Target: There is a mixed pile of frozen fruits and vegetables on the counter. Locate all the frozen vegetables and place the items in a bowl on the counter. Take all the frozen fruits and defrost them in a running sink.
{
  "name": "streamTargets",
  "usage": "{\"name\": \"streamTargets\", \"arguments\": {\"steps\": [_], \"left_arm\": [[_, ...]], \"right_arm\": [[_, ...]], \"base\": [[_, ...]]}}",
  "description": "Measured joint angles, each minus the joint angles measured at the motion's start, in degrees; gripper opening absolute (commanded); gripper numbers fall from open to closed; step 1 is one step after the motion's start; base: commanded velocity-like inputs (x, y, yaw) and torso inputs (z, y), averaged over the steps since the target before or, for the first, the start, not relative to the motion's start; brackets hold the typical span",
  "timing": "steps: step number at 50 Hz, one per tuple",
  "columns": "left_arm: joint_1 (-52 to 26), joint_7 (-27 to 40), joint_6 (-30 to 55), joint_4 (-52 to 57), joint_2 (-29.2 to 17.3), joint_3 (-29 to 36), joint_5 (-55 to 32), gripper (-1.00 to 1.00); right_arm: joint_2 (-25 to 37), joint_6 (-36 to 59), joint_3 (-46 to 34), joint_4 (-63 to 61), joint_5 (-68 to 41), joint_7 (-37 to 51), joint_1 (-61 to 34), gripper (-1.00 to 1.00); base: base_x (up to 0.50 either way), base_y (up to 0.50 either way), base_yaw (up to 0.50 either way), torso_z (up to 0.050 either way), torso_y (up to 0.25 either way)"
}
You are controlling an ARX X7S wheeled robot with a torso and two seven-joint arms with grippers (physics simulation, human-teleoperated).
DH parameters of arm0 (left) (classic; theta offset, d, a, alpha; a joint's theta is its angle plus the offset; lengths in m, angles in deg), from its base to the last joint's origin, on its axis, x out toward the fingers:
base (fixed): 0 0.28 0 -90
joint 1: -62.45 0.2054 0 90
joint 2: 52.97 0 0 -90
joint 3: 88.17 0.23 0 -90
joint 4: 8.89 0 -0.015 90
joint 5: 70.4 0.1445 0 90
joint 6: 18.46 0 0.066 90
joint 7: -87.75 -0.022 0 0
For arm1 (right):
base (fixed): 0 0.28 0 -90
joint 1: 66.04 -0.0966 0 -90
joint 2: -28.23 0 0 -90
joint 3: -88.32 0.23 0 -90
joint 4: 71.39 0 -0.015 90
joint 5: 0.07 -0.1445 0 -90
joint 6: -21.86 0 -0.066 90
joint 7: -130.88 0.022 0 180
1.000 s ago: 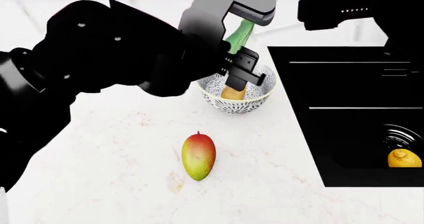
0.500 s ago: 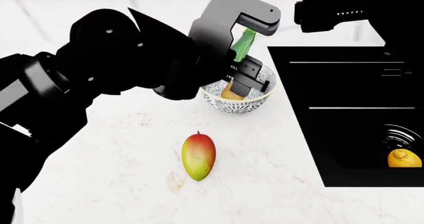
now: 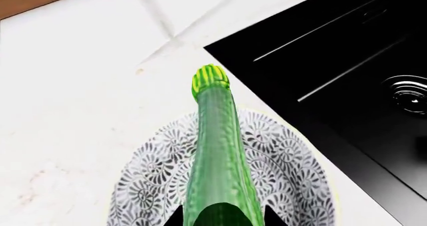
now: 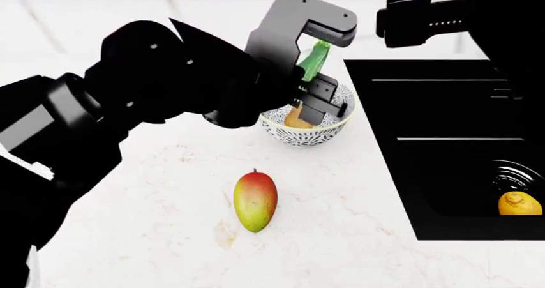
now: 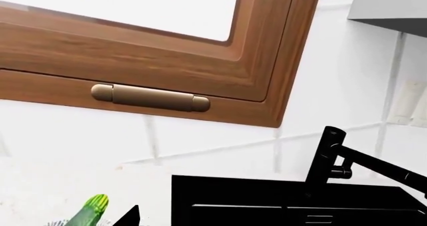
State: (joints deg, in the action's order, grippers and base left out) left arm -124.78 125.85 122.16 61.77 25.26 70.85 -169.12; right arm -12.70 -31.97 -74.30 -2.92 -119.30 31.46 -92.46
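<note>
Writing: no brand, label or lettering can be read in any view.
Mango (image 4: 254, 200): red-to-green, lying alone on the white marble table (image 4: 153, 224), nearest the robot and well apart from the bowl.
Lemon (image 4: 519, 203): yellow, resting in the black sink (image 4: 451, 147) beside the ribbed drain (image 4: 519, 176).
Left arm: its black bulk crosses the head view and hides much of the table's left part.
Left claw (image 4: 308, 90): clamped on the cucumber (image 3: 217, 156), fingers pressed to both sides of its lower end, held over the bowl.
Cucumber: dark green, yellowish tip (image 3: 210, 78) pointing up and away from the robot, tilted; lower end inside the bowl's rim as seen from the head camera.
Bowl (image 4: 294, 135): grey-and-white floral pattern, standing on the table just beside the sink's edge; the claw blocks part of its interior.
Potato (image 4: 297, 118): a tan patch showing in the bowl behind the claw's finger.
Right claw: not seen; only the right arm's black body appears at the head view's upper right, so its state cannot be told.
Faucet (image 5: 347, 158): black, behind the sink.
Window frame (image 5: 200, 70): brown wood, with a bronze hinge, above the tiled wall.
Change: the left arm has shifted slightly right since half a second ago; mango, lemon and bowl unmoved.
</note>
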Motion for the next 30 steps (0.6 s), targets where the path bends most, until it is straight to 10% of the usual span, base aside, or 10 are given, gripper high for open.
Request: {"name": "streamTargets", "arguments": {"steps": [30], "left_arm": [[1.56,-1.02,-1.78,-1.4,-0.58,-0.51,-0.29,-1.0]], "right_arm": [[-0.22,-0.17,-0.33,0.08,0.71,-0.27,1.08,1.0]], "base": [[0.0,0.0,0.0,0.0,0.0]]}}
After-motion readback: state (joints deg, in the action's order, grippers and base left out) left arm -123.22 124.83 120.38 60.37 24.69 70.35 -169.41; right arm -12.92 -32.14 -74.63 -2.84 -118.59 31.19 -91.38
